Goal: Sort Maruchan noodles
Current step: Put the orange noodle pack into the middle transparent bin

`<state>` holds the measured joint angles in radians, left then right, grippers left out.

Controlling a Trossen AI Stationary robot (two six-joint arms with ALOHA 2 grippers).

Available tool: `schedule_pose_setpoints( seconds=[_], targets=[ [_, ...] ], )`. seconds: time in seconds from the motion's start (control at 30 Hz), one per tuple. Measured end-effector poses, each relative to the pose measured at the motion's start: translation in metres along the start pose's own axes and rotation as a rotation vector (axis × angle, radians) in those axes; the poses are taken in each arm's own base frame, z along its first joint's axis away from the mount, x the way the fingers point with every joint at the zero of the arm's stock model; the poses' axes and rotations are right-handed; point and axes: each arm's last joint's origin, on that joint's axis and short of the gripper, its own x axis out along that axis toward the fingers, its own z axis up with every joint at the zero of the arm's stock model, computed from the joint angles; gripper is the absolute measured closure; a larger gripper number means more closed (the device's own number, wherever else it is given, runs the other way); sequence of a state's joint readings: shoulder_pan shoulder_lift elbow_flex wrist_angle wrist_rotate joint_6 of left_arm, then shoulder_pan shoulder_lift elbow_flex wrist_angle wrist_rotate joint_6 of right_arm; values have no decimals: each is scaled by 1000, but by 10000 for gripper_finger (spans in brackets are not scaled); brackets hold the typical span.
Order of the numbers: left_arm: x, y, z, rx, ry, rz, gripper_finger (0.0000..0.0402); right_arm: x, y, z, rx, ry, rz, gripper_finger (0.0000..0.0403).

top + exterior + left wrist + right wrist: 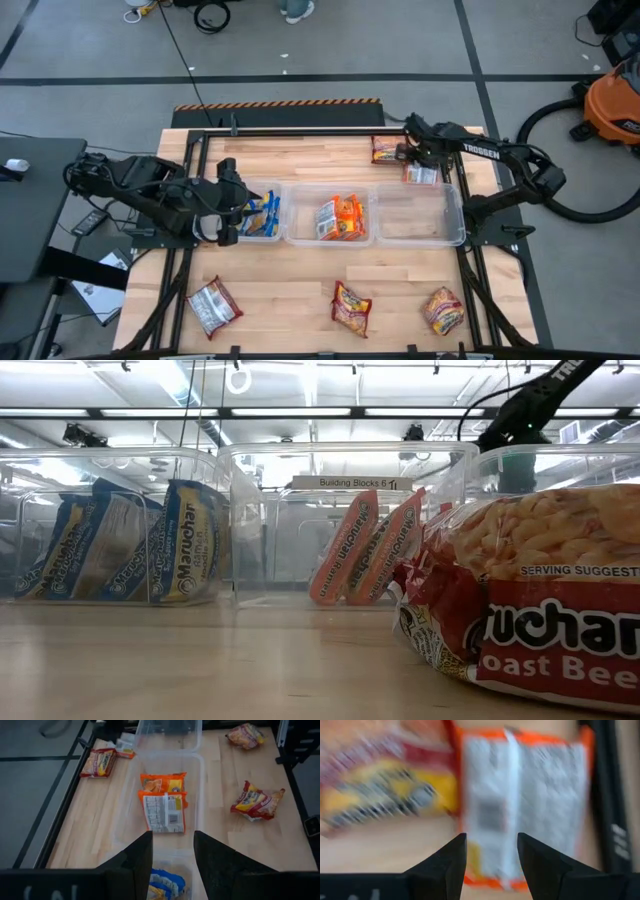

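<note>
At desk's far right corner: right gripper (487, 865) above orange packet (525, 805), fingers parted, empty. Packet light, crinkly, slippery; pinch flat across middle. Left gripper (170, 857) parted, empty, over blue packets (262, 213) in bin.

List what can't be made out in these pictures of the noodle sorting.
- Right bin's contents: low view, a red packet up close blocks it.
- Print on the packets under the right hand: right wrist view, motion blur.
- Blue packets: left wrist view, mostly cut off by the bottom edge and the left hand.
- Blue packet count: high view, left hand overlaps that bin.
</note>
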<state>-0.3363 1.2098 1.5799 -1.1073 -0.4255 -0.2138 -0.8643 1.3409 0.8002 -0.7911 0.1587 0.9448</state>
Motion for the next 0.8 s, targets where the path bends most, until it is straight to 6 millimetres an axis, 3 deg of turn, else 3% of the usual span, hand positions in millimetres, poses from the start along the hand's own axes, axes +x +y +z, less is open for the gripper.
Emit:
schedule_pose_setpoints(
  seconds=[0.17, 0.3, 0.47, 0.63, 0.8],
  targets=[
    [0, 0, 4, 4, -36, -5, 253, 3, -5, -13, -60, 144, -97, 222],
    [0, -1, 5, -11, -44, -9, 253, 24, -7, -22, -74, 271, -93, 222],
    [-2, -6, 3, -16, -41, -32, 253, 40, 6, -21, -76, 234, -28, 222],
    [-3, -9, 2, -4, -40, -43, 253, 27, 31, -4, -66, 70, 148, 222],
    [-3, -9, 2, -2, -42, -35, 253, 6, 46, 2, -301, -13, 152, 223]
  ],
)
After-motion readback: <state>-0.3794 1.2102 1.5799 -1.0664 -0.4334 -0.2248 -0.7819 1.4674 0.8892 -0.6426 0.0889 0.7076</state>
